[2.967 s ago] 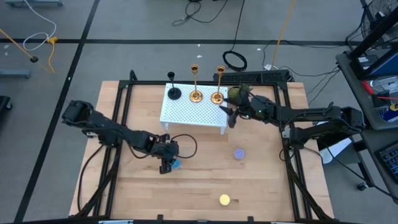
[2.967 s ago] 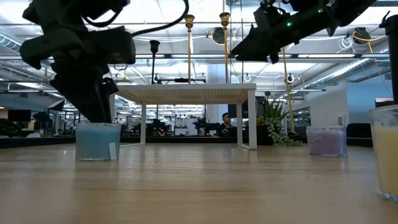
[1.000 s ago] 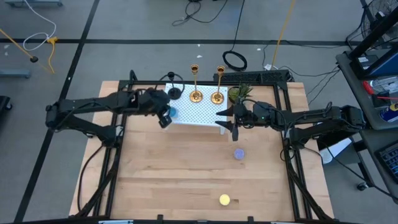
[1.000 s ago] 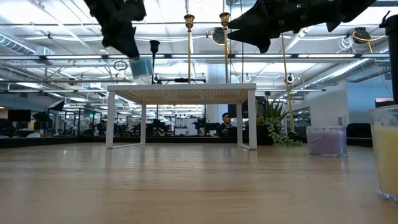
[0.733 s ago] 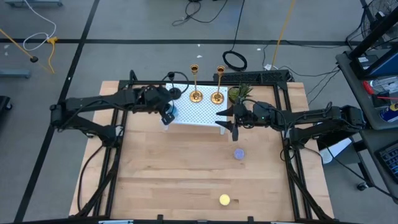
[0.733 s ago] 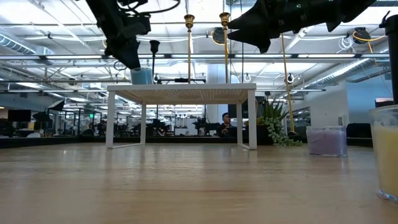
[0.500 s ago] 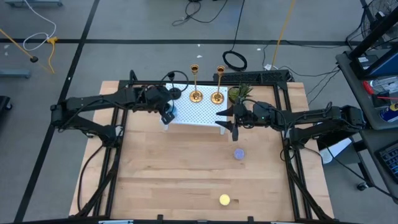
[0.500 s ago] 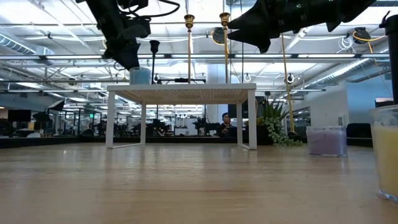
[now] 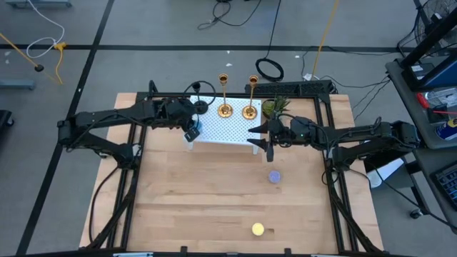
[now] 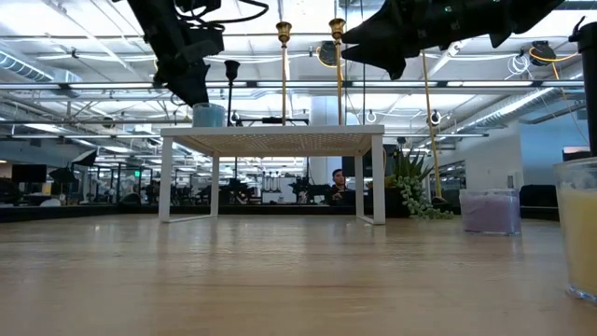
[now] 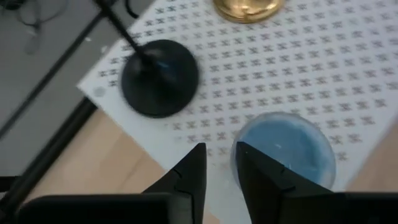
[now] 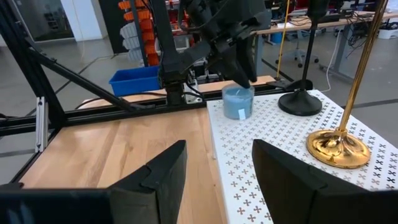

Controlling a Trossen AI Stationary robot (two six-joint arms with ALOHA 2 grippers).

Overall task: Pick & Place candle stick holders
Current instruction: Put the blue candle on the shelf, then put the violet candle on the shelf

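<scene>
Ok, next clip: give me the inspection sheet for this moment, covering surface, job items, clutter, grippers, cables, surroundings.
Surface: wooden table with a white perforated stand at its far side.
Job's things: black holder and two gold holders upright on the stand's far edge.
Clutter: blue candle on the stand's left corner; purple candle and yellow candle on the wood; a small plant.
Grippers: left gripper at the blue candle, one finger against its rim; right gripper open, over the stand's right end.
Cables: coiled black cable and loose leads on the floor.
Surroundings: open workshop; a person far behind in the low view.
</scene>
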